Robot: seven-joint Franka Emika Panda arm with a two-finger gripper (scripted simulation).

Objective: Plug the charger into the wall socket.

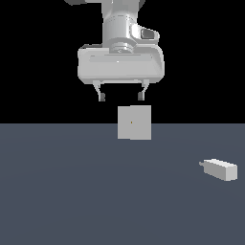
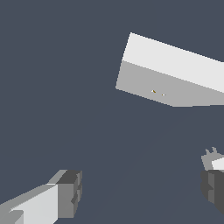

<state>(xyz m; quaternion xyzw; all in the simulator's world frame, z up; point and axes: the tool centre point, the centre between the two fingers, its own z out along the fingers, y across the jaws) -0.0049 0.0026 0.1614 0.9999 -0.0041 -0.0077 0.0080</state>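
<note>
The charger (image 1: 220, 169) lies flat on the counter (image 1: 72, 191) toward the exterior view's right, its long axis running across that view and its prong pointing to that view's left. The socket (image 1: 134, 122) stands upright, well apart. The claw (image 1: 121, 97) hangs above it, wide open and empty.

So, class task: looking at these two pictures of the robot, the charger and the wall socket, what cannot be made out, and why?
- Arm above the claw: cut off by the exterior view's top edge.
- Charger: in the wrist view only its prong end shows at the picture's edge; a finger covers part of it.
- Wall socket: its holes are too small, just a dot in the exterior view.
- Socket's far end: cut off by the wrist view's edge.
</note>
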